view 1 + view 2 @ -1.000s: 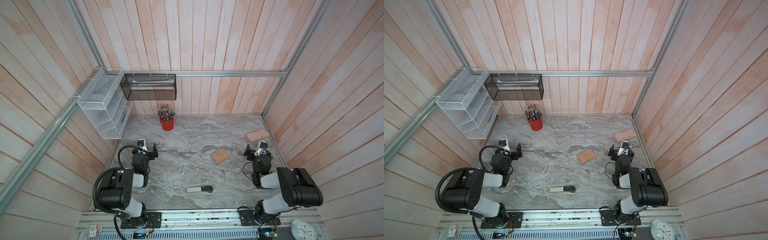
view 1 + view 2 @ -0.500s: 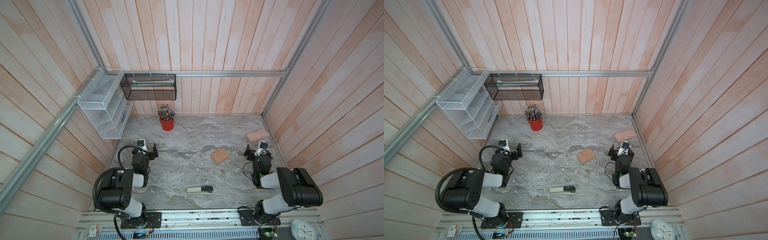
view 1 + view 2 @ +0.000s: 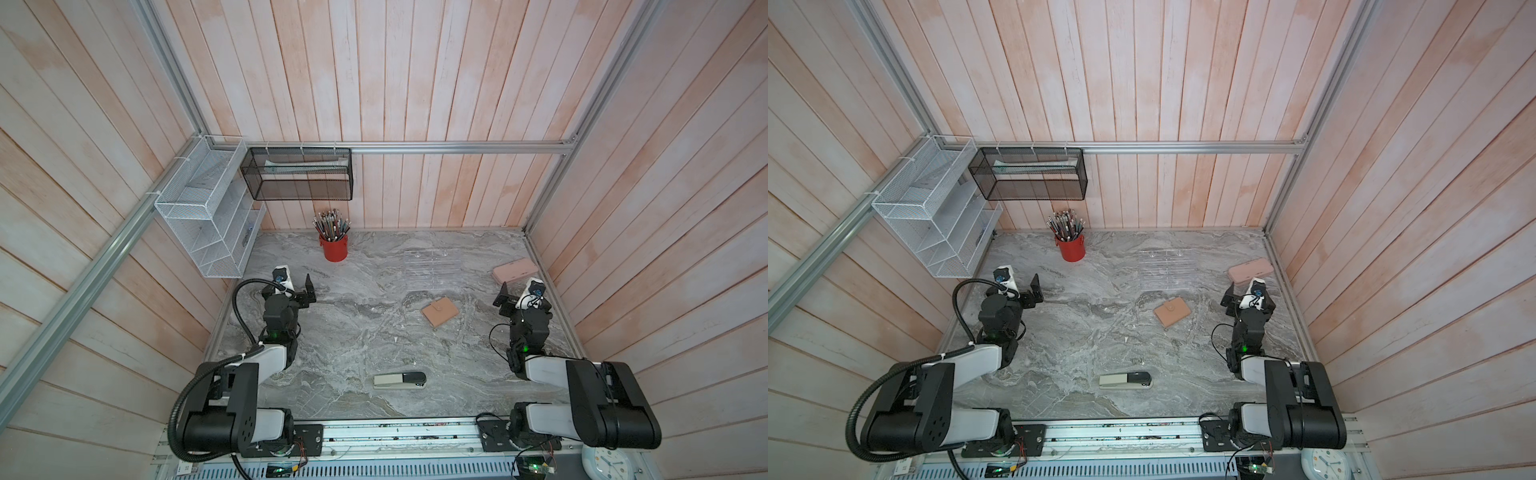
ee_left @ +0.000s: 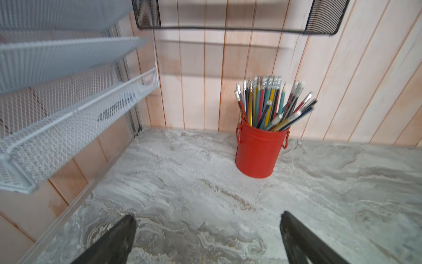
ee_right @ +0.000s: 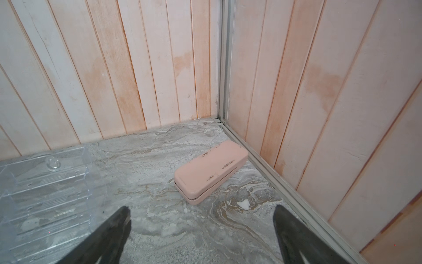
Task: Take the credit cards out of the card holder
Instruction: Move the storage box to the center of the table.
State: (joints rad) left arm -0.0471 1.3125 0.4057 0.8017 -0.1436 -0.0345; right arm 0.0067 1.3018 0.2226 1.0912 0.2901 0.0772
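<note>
Closed tan card holder (image 3: 439, 312) on a grey marble surface (image 3: 353, 332), between two robot arms.
It lies folded shut, right of centre, nearer the right arm, touching neither; left pincer (image 4: 207, 218) and right pincer (image 5: 201, 210) both gape wide, holding nothing.

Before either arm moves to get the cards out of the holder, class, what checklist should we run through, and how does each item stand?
1. Left tool open and empty: ok.
2. Right tool open and empty: ok.
3. Holder flat on the table, nothing touching it: ok.
4. Holder opened: not ok, it lies shut.
5. Cards inside: cannot tell, none show.
6. Right tool nearer the holder than the left: ok.
</note>
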